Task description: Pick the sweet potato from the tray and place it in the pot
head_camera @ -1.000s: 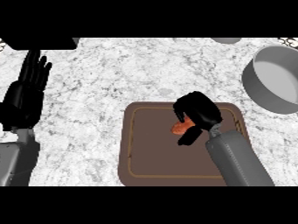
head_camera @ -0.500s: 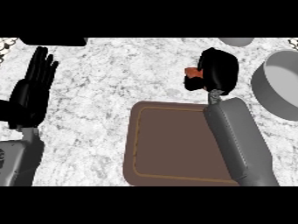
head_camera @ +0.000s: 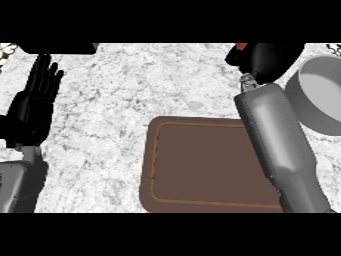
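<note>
Right hand [head_camera: 267,60] curled round the sweet potato [head_camera: 241,46] (only an orange sliver showing at the upper edge, probably most hidden), just left of the grey pot [head_camera: 328,100], beyond the brown tray [head_camera: 202,165]. Left hand [head_camera: 34,105] flat, fingers straight, resting at left.

What we cannot make out

We see only a sliver of the sweet potato [head_camera: 241,46], an orange edge behind the curled right hand [head_camera: 267,60], which hides the rest and is itself cut by the top band. The pot [head_camera: 326,95] runs off the right edge, and the tray [head_camera: 202,165] is partly covered by the right forearm.
</note>
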Robot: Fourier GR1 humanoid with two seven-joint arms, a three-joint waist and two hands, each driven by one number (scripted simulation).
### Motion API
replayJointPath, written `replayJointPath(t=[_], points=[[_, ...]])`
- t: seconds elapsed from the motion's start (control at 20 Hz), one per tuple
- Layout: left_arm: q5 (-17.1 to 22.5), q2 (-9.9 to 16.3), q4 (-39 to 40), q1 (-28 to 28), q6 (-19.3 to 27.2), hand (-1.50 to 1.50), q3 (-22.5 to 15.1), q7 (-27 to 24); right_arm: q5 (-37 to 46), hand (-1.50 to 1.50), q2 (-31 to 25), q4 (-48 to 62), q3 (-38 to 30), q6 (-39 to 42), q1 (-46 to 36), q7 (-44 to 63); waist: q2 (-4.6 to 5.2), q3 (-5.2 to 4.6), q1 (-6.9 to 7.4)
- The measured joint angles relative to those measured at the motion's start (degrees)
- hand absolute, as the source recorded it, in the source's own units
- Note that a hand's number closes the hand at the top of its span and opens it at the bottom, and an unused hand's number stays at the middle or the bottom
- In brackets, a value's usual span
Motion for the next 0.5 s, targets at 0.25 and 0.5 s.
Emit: replayJointPath(t=[0.25,0.5], points=[[0.24,0.24,0.3,1.3,-0.49,0.0,0.97,-0.73,1.0,1.5,-2.42,-6.28,-2.48,2.49,3.74,0.38,-0.2,0.05,-1.02],[-0.05,-0.19,0.22,2.12,-0.69,0.0,1.12,-1.8,-2.15,1.5,-6.14,-13.58,-5.89,5.35,11.1,-1.44,-0.25,0.07,-1.45]])
